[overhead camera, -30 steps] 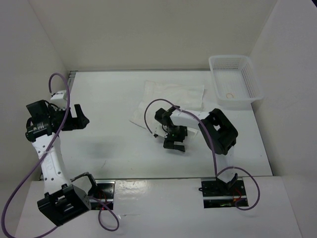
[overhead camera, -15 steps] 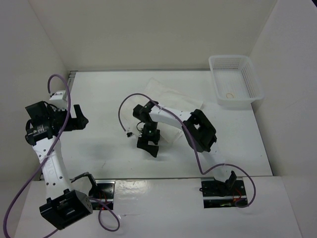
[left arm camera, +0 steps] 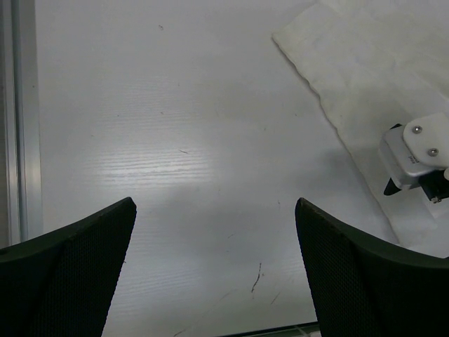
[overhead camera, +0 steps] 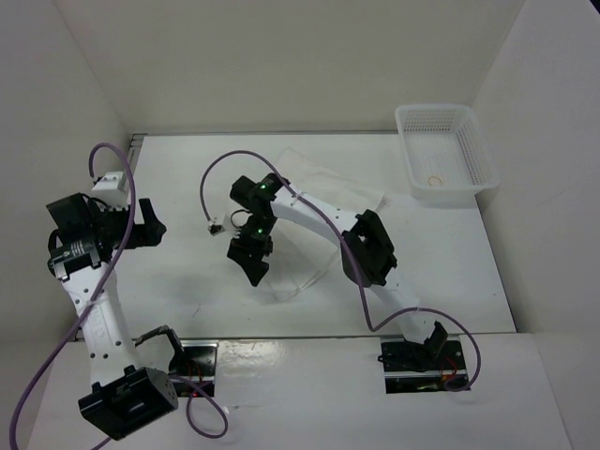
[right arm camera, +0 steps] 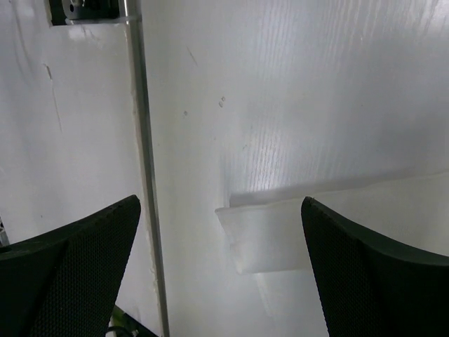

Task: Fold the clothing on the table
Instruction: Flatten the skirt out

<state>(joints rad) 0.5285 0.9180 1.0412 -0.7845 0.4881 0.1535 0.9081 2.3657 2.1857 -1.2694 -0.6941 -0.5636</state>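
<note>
The clothing (overhead camera: 323,176) lies flat and white on the table (overhead camera: 187,281), around the middle, partly under my right arm. My right gripper (overhead camera: 251,261) hovers open at its left near corner. In the right wrist view the gripper (right arm camera: 221,201) is open, and a pale corner of the clothing (right arm camera: 280,239) shows on the table between the fingers, untouched. My left gripper (overhead camera: 148,223) stands open at the far left, apart from the clothing. In the left wrist view it (left arm camera: 215,203) is open over bare table, with the clothing (left arm camera: 365,63) at upper right.
A white mesh basket (overhead camera: 445,155) stands at the back right corner with a small ring inside. A metal rail (left arm camera: 17,119) runs along the table's left edge, another rail (right arm camera: 144,175) along the near edge. White walls enclose the table. A purple cable loops over the right arm.
My right arm has swung left across the clothing, carrying its open gripper from the table's middle to the clothing's left near corner. The left arm has barely shifted.
</note>
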